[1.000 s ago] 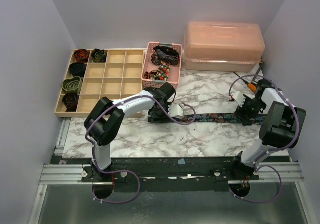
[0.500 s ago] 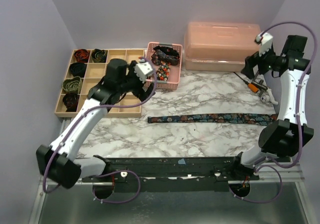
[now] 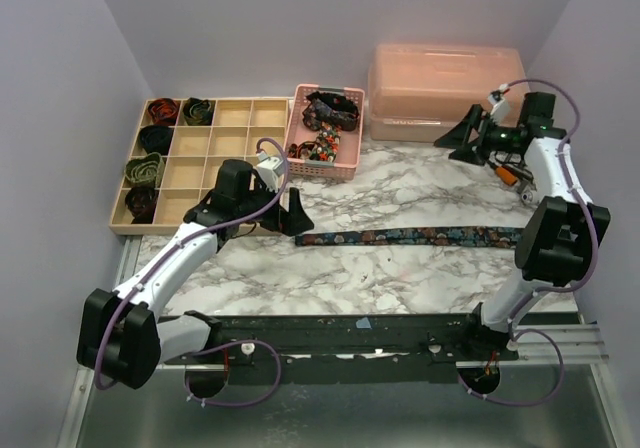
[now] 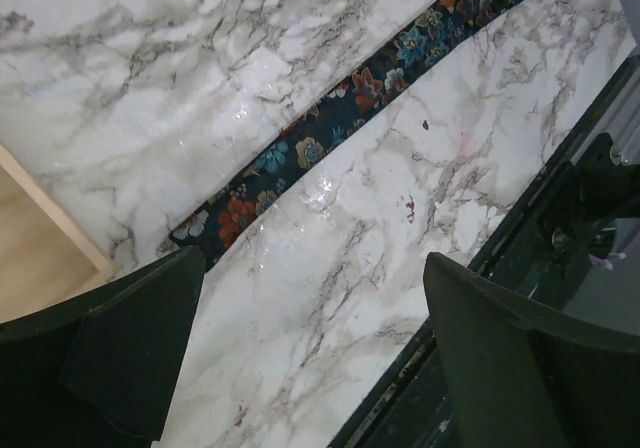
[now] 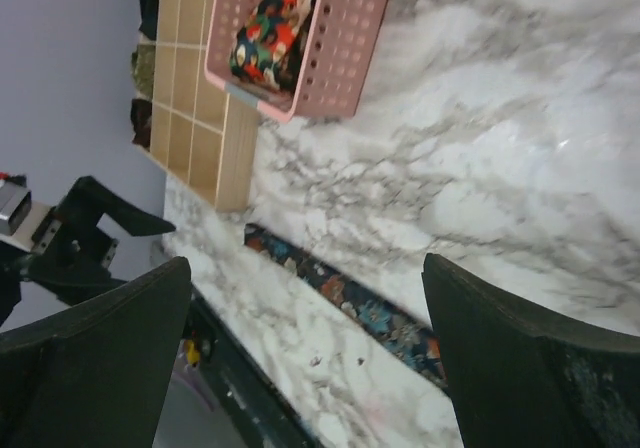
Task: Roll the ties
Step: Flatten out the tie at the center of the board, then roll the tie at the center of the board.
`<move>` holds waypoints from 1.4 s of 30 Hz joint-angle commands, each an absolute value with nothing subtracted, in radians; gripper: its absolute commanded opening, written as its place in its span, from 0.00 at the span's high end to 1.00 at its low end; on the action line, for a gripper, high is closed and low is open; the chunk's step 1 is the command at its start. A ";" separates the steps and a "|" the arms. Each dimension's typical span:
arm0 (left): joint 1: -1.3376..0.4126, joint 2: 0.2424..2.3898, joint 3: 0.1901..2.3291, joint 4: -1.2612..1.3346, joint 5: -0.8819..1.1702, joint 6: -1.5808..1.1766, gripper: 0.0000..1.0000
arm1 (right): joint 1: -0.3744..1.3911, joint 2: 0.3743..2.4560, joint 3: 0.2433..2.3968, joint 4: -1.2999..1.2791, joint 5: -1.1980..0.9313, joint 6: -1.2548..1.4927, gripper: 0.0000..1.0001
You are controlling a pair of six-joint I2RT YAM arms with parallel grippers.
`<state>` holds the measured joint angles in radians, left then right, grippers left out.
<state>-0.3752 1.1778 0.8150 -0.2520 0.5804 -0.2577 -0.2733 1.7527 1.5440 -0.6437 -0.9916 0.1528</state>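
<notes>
floral tie (image 3: 420, 235): flat, straight across desk (image 3: 400, 278), laid out for rolling | left gripper (image 4: 310, 268): spread, over its tray-side end | right gripper (image 5: 305, 263): spread, raised clear | coiled ties (image 3: 165, 111): stored in tray (image 3: 230, 148)

white marble table (image 3: 400, 193), one floral tie (image 3: 420, 235) lying flat across its middle from 9 to 3 o'clock. divided wooden tray (image 3: 225, 146) at 10 o'clock, pink basket (image 3: 300, 118) at 12, pink lidded box (image 3: 447, 83) at 1.
</notes>
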 commanded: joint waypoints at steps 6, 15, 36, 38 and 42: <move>-0.357 1.262 0.755 -0.177 0.620 -0.442 0.02 | 0.088 1.611 1.150 -0.488 -0.938 0.254 0.00; -0.354 1.328 0.647 -0.036 0.616 -0.542 0.17 | 0.219 1.623 1.047 -0.400 -0.899 0.243 0.00; -0.362 1.483 0.658 -0.019 0.495 -0.485 0.47 | 0.460 1.835 1.118 -0.276 -0.896 0.352 0.69; -0.362 1.499 0.665 -0.019 0.502 -0.485 0.50 | 0.476 1.858 1.122 -0.251 -0.889 0.368 0.77; -0.362 1.531 0.675 -0.016 0.512 -0.484 0.54 | 0.496 1.925 1.158 -0.229 -0.870 0.406 0.89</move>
